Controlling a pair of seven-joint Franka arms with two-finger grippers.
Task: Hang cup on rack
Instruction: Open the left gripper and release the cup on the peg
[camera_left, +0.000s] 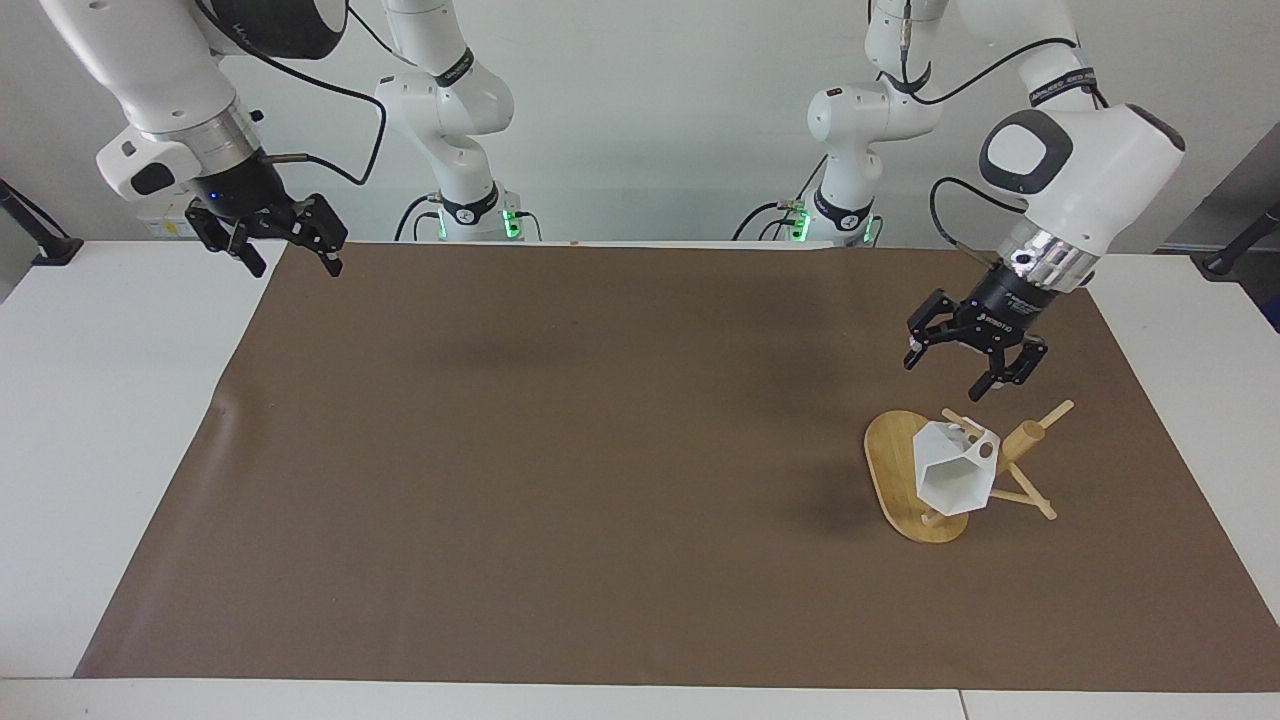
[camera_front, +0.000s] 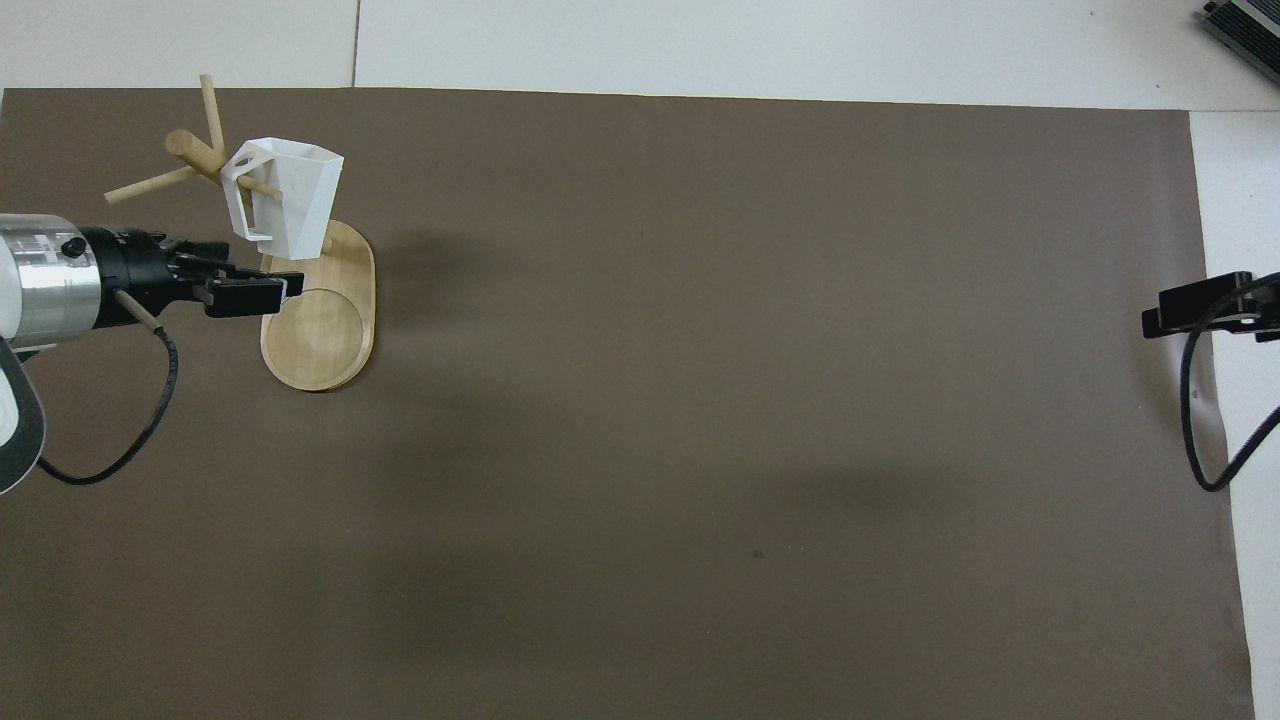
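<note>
I see the cup (camera_left: 953, 477) hanging on the rack (camera_left: 915, 490), a thin peg passing through its handle, rim tipped toward the camera in the facing view. The rack stands on the brown mat (camera_left: 600, 450) near the edge at the left arm's end of the table, its oval base flat on the mat. My left gripper (camera_left: 972, 367) hangs in the air over the part of the rack's base nearest the robots, fingers spread wide, holding nothing, clear of the cup. My right gripper (camera_left: 296, 262) waits over the middle of the mat's edge at the right arm's end, fingers spread as well, empty.
</note>
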